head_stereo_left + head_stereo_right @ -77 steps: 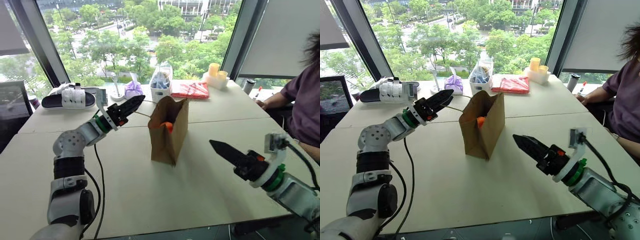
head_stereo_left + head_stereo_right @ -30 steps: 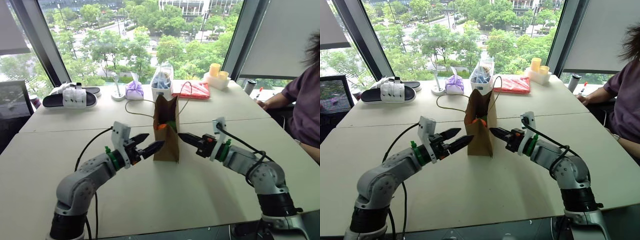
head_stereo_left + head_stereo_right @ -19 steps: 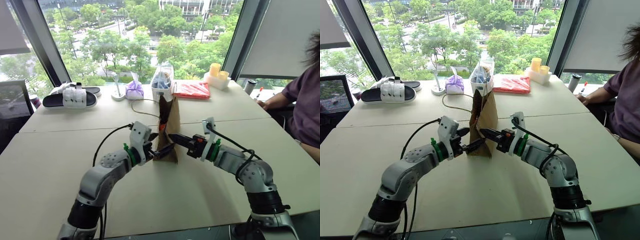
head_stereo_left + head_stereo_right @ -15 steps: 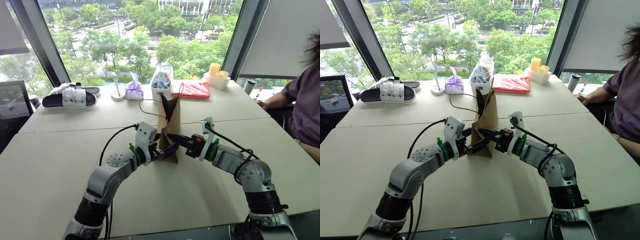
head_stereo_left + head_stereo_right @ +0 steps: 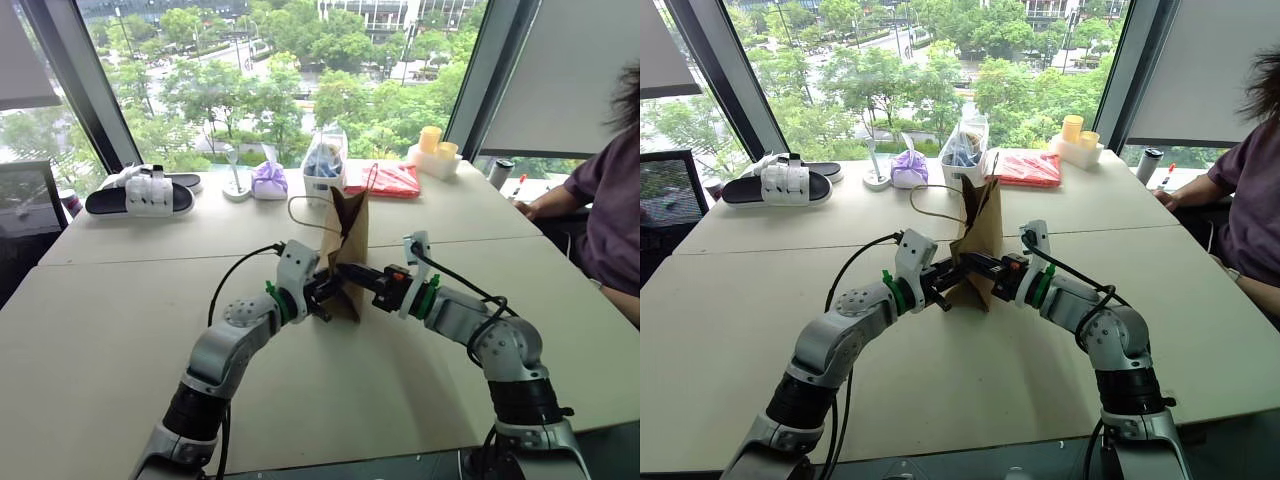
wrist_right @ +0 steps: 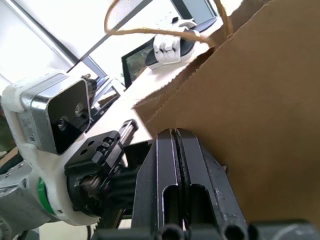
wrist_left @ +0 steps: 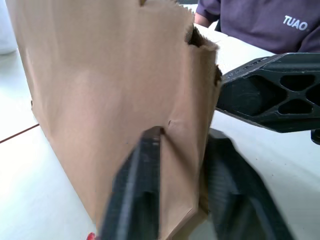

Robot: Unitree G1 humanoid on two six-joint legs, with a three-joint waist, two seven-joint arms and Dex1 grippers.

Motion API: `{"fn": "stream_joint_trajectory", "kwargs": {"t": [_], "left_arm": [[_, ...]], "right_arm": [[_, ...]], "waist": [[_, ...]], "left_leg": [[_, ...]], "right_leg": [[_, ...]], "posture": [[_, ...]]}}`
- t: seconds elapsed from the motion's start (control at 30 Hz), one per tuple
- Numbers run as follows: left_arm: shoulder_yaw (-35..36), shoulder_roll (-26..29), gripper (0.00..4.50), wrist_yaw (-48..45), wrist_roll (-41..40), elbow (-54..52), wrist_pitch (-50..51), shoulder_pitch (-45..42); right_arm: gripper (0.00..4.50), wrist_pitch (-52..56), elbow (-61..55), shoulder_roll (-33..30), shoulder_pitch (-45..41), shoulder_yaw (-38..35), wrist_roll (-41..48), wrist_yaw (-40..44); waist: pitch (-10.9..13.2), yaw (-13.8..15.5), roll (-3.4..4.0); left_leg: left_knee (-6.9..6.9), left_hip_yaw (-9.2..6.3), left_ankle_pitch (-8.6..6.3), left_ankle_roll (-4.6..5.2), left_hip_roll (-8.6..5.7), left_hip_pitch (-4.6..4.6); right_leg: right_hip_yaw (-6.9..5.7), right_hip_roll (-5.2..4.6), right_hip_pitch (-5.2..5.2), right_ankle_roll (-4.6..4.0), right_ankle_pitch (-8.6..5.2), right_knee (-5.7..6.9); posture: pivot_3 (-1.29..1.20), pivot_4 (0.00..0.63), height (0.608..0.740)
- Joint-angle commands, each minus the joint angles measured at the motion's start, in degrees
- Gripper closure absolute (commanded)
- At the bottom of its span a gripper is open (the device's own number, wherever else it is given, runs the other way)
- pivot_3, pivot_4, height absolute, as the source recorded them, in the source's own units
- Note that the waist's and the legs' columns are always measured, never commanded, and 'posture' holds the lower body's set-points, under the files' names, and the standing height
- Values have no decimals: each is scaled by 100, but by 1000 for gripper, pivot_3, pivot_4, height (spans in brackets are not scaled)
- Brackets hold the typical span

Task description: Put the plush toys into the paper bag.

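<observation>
The right hand (image 6: 177, 145) rises from the bottom centre, its 2 black fingers pressed flat together against the brown paper bag (image 6: 255, 115) filling the right. The left hand (image 6: 107, 165) sits lower left. A twisted loop handle (image 6: 150, 31) arcs across the top, before a white-strapped sandal (image 6: 172, 46).

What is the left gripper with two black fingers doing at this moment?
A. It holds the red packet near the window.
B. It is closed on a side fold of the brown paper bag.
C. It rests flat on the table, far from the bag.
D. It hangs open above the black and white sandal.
B: in the left wrist view the left gripper has its two black fingers pinching a fold of the brown paper bag.
</observation>
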Motion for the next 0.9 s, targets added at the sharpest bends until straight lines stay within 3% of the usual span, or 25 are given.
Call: {"fn": "stream_joint_trajectory", "kwargs": {"t": [0.03,0.23,0.4,0.63,0.8,0.9], "left_arm": [[38,-43,4478,-49,84,-30,-177,-126],[146,-28,4478,-272,117,114,-611,-226],[189,521,4478,-1930,-268,494,-1189,-830],[259,920,4478,-4260,-562,2688,-1655,-2409],[465,671,4478,-5093,-487,4625,-2010,-3280],[310,701,4478,-5364,2,5501,-2748,-3462]], "right_arm": [[4500,272,-685,-132,174,-321,631,229],[4500,617,-1177,-351,632,-831,1433,145],[4500,625,-1253,-544,1017,-1164,1740,25],[4500,643,-1741,-886,1652,-1595,2231,-107],[4500,546,-2578,-1054,2597,-1892,2857,-494],[4500,357,-2886,-1051,3000,-1935,3083,-793]], "waist": [[0,-2,0],[0,3,0],[0,5,0],[0,-4,1],[1,-3,-1],[1,-26,-1]], "left_leg": [[-1,0,0,0,0,0],[0,-1,0,1,0,0],[1,1,0,1,0,-1],[1,3,0,3,0,-2],[3,1,-9,18,0,-3],[3,1,-11,22,0,-1]], "right_leg": [[0,0,0,0,0,0],[0,0,1,0,0,0],[-1,0,1,0,0,-1],[-3,3,3,1,-1,-2],[-4,2,6,3,-2,-4],[-4,2,6,4,-3,-4]], "posture": [[0,150,740],[0,150,740],[0,150,740],[0,150,740],[0,150,740],[0,150,740]]}}
